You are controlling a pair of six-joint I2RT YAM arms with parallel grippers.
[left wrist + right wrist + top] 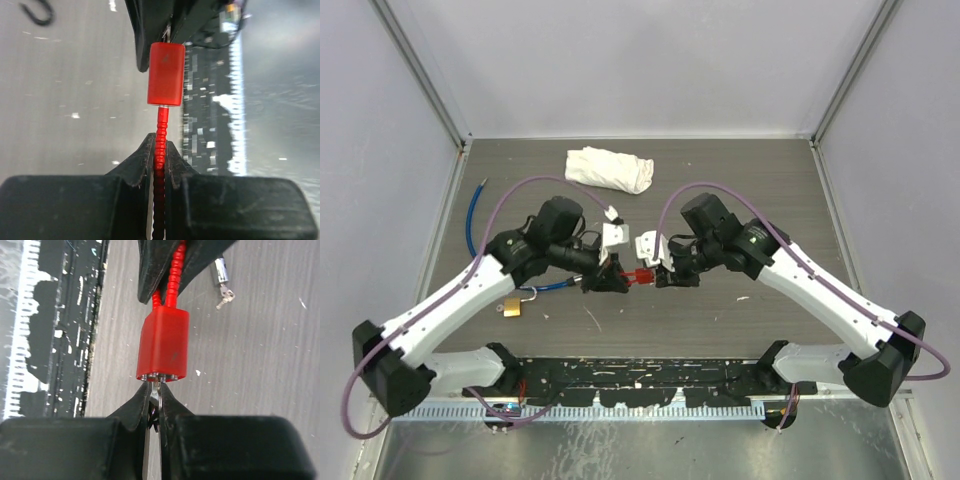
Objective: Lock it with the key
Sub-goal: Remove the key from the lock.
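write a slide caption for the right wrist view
Right gripper holds the key at the red lock; left gripper pinches its ribbed cable.

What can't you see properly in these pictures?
- Right wrist view: the key is mostly hidden between the right fingers and the red lock.
- Left wrist view: the red cable vanishes downward between the left fingers.
- Top view: the red lock is too small for detail.
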